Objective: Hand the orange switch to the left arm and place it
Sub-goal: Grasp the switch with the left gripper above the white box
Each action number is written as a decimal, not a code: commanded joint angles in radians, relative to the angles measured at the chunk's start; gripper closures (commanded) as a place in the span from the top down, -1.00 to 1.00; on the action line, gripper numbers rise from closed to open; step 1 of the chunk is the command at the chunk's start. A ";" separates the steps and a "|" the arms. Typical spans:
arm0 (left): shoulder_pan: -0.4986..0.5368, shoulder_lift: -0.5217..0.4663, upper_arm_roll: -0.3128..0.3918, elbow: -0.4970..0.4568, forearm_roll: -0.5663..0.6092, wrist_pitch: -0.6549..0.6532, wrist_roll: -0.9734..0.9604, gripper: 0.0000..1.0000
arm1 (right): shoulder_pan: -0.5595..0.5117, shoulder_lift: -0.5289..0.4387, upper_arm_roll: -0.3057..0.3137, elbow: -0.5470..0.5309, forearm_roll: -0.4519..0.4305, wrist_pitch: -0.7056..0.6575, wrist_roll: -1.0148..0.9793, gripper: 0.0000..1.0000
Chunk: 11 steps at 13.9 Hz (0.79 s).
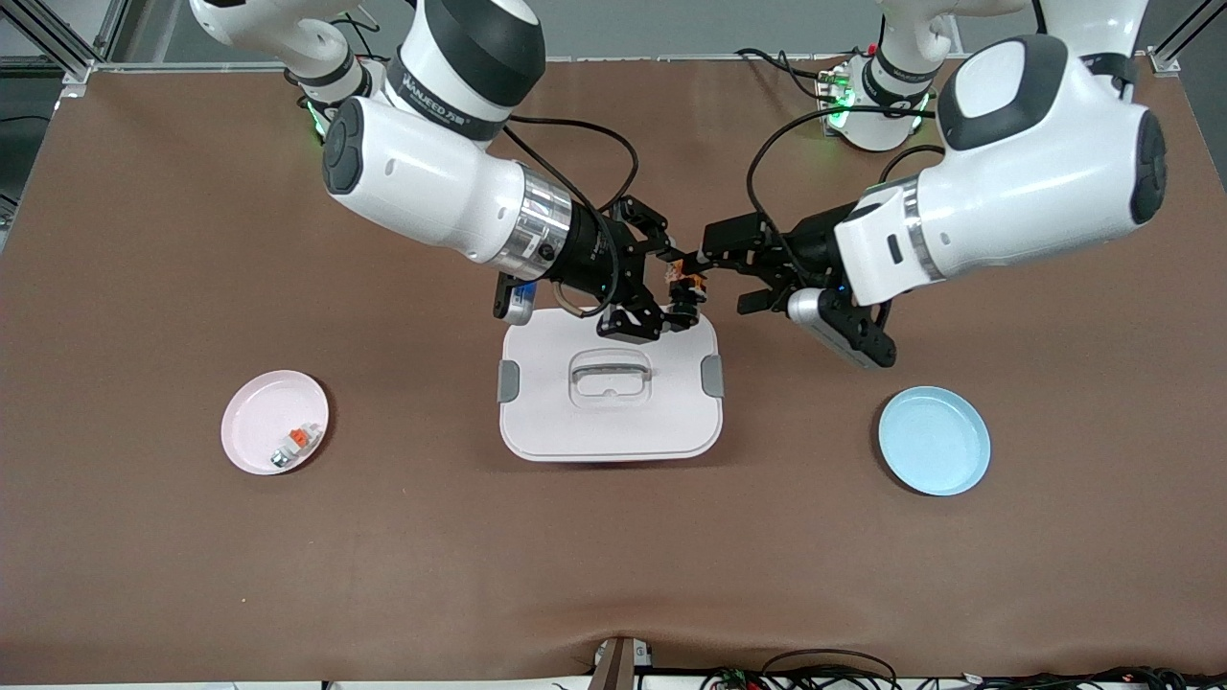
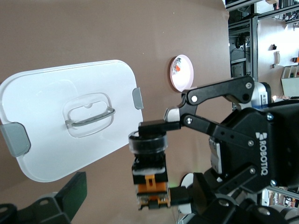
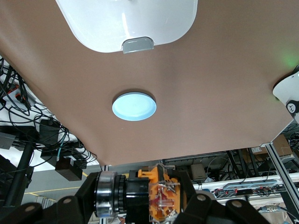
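Both grippers meet in the air over the edge of the box (image 1: 610,395) that lies farther from the front camera, toward its corner at the left arm's end. The right gripper (image 1: 671,278) is clamped on the orange switch (image 1: 686,286): in the left wrist view its fingers (image 2: 156,127) press on the black round collar at one end and on the orange-marked body at the other, so the switch (image 2: 149,175) hangs between them above the brown table (image 1: 144,240). The left gripper (image 1: 721,270) faces it from the left arm's end of the table, its jaws spread, with one finger tip close to the switch; whether it touches cannot be told. The box sits at the middle of the table, lid on, grey clips on its two short sides and a recessed grey handle (image 1: 611,376) in the lid. Bare table lies on every side of the box, with wide room nearer the front camera and toward both ends. A pink plate (image 1: 274,422) lies toward the right arm's end, well apart from the box, holding a small white-and-orange connector (image 1: 300,438) and a tiny silver piece (image 1: 280,459). A light blue plate (image 1: 935,440) lies toward the left arm's end, also well apart from the box, under nothing but the left arm's wrist camera nearby. In the right wrist view the blue plate (image 3: 134,106) shows past one grey clip (image 3: 137,45) of the box, with the switch (image 3: 161,193) in the jaws.
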 commanded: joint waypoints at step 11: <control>-0.015 0.027 0.001 0.023 -0.017 0.000 -0.037 0.62 | 0.006 0.017 -0.010 0.038 0.015 -0.003 0.023 -1.00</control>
